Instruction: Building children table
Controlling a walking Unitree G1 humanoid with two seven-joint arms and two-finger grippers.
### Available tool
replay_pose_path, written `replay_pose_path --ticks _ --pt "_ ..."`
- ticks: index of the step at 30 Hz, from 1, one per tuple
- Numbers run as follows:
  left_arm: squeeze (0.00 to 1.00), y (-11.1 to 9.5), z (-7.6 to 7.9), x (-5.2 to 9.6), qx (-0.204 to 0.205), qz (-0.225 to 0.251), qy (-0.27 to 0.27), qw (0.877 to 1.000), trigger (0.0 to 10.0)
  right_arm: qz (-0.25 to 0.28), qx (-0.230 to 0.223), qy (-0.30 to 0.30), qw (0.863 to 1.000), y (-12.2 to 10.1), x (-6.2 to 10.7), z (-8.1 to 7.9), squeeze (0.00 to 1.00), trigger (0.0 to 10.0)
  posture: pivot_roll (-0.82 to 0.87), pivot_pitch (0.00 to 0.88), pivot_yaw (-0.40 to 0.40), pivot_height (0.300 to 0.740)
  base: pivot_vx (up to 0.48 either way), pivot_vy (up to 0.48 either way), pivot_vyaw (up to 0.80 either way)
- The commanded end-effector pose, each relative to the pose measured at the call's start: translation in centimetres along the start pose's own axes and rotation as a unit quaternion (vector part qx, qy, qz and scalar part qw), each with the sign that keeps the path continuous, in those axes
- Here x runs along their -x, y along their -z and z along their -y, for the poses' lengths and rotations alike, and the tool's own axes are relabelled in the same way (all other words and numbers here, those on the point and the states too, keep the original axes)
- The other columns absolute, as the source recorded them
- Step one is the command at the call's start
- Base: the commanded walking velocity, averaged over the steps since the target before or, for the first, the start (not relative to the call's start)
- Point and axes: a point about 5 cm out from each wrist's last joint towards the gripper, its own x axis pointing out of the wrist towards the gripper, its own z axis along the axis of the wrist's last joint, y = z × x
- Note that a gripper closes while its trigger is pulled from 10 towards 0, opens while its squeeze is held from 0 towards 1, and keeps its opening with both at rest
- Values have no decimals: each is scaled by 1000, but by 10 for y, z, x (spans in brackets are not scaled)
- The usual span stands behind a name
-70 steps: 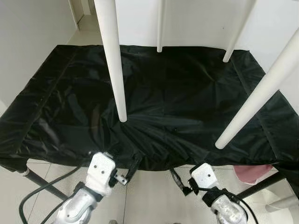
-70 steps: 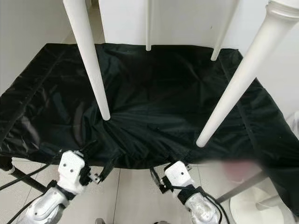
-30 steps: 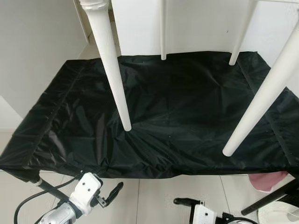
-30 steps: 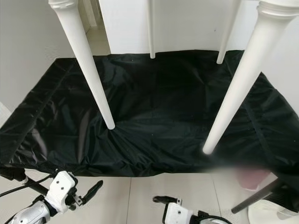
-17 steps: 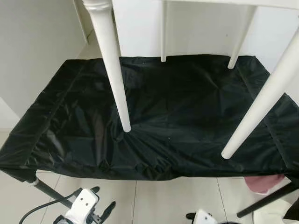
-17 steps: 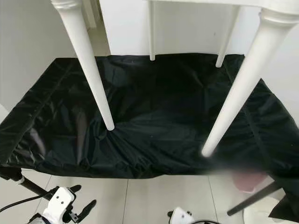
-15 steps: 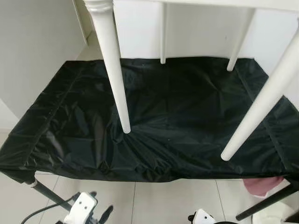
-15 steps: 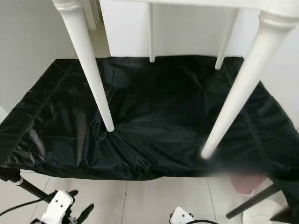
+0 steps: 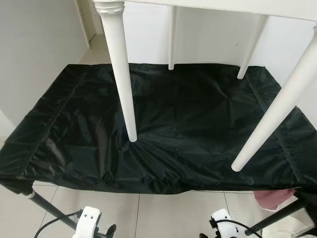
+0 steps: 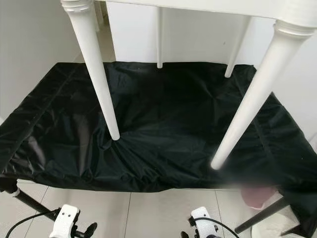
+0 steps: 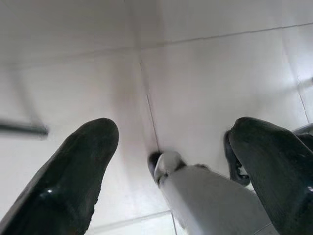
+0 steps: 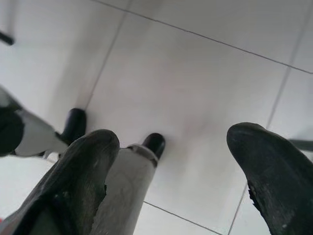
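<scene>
Four smooth white tapered legs (image 9: 122, 84) on glossy, wrinkled black cloth (image 9: 188, 119).

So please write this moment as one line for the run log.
scene: white table standing on black cloth | left gripper: open, over floor | right gripper: open, over floor | holding: nothing

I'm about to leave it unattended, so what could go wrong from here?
The white table's near legs stand on a black cloth that is bunched up around one foot, so it may sit unsteady. Both grippers, left and right, hang open toward the floor, holding nothing to steady it.
</scene>
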Motion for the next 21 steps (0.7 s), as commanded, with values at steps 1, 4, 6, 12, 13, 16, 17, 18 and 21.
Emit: replay_pose_path --ticks 1,4,6,12,13,16,17,18,21 --pt "0 9 -8 3 20 -25 -73 997 10000 -13 -17 20 1000 5 0 1 0 10000 9 2 20 740 0 0 0" --pt "0 12 -9 1 6 -45 -99 994 10000 -26 -1 77 997 5 0 7 0 10000 2 0 10 740 0 0 0" --pt "0 14 -7 1 -9 -56 -102 993 10000 -33 -7 101 994 7 0 10 0 10000 1 0 3 740 0 0 0" --pt "0 25 8 -6 -18 -114 -125 985 10000 -69 -16 137 988 18 1 5 0 10000 21 0 -21 740 0 0 0" --pt "0 26 11 -8 -14 -120 -132 984 10000 -72 -18 135 988 19 0 2 0 10000 21 0 -21 740 0 0 0" --pt "0 28 16 -10 -17 -132 -137 982 10000 -77 -21 138 987 20 -1 -4 0 10000 19 0 -21 740 0 0 0" --pt "0 29 19 -11 -21 -136 -132 982 10000 -80 -25 137 987 20 -2 -8 0 10000 19 0 -21 740 0 0 0" --pt "0 29 23 -12 -34 -140 -125 982 10000 -83 -26 135 987 21 -2 -13 0 10000 19 0 -21 740 0 0 0" --pt "0 29 26 -14 -53 -144 -114 982 10000 -86 -24 126 988 22 -4 -21 0 10000 17 0 -20 740 0 0 0"
